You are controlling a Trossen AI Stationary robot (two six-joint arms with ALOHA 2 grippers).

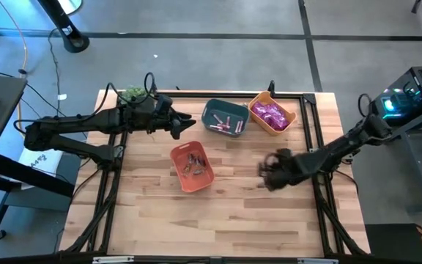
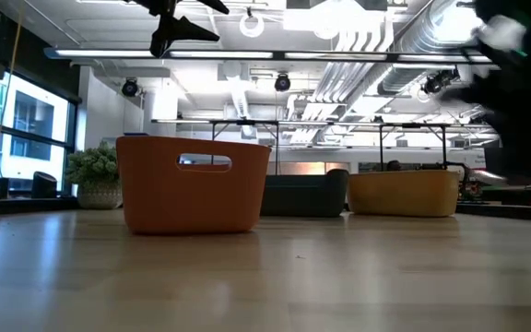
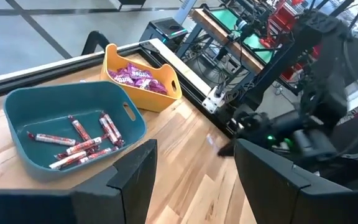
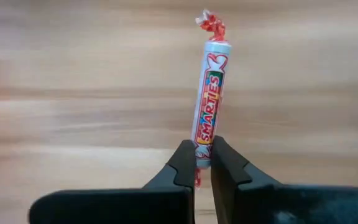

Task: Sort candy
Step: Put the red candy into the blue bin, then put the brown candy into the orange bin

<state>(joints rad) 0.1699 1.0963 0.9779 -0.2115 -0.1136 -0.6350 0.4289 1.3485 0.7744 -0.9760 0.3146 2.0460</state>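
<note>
My right gripper (image 4: 202,163) is shut on one candy, a slim roll (image 4: 209,102) in a white, red-lettered wrapper with twisted red ends. In the high view this gripper (image 1: 267,174) is a blur over the table's right half, right of the orange bin (image 1: 192,167). My left gripper (image 1: 187,126) hangs open above the table's far left part, beside the teal bin (image 1: 226,117), with nothing between its fingers (image 3: 135,180). The teal bin (image 3: 17,118) holds several stick candies (image 3: 82,144). The yellow bin (image 3: 166,93) holds magenta-purple packets (image 3: 138,78). My right gripper pinches the roll's near end (image 4: 202,151) between its two fingertips, just above the twisted wrapper tail. The fingers lie along the roll, which sticks straight out past them. They point steeply down at the wooden table.
The three bins stand in the table's far middle: orange (image 2: 192,184) nearest, teal (image 2: 304,194) and yellow (image 2: 404,192) behind. A green plant ball (image 1: 132,93) sits at the far left corner. Bare wood lies along the near side.
</note>
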